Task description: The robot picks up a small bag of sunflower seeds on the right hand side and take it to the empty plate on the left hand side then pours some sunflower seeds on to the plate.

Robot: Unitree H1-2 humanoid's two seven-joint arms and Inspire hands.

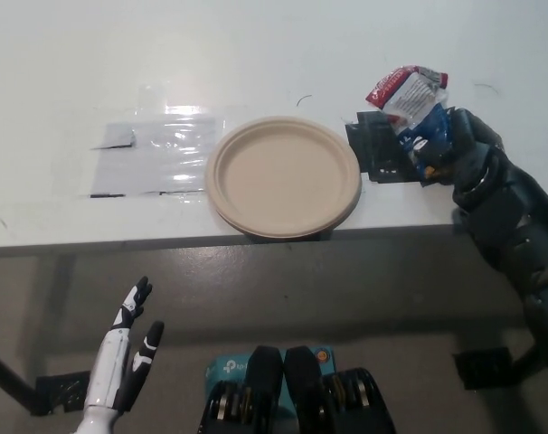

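The seed bag [410, 107] sits at the table's right front corner, crumpled, its red-and-white top poking up and a blue panel lower down, and the black right hand [455, 149] is wrapped round its right side, fingers closed on the packet. Beneath and just left of it lies a dark patch [375, 149] on the tabletop, and whether the bag is clear of that or resting on it is hard to say from up here.

Good hold, then, but the top needs to stay high. Lift straight first, keep that crinkled mouth pointing upward, and carry it level across to the paper plate [285, 175], which lies bare just beside the bag to the left, its near rim slightly overhanging the white table [256, 54] edge. Tip only once the mouth is above the plate's middle, and roll the wrist slowly, because a squeezed packet can dump its seeds all at once.

A shiny taped sheet [155, 155] lies further left. The white left hand [125, 357] rests low, below the table edge, fingers spread and holding nothing.
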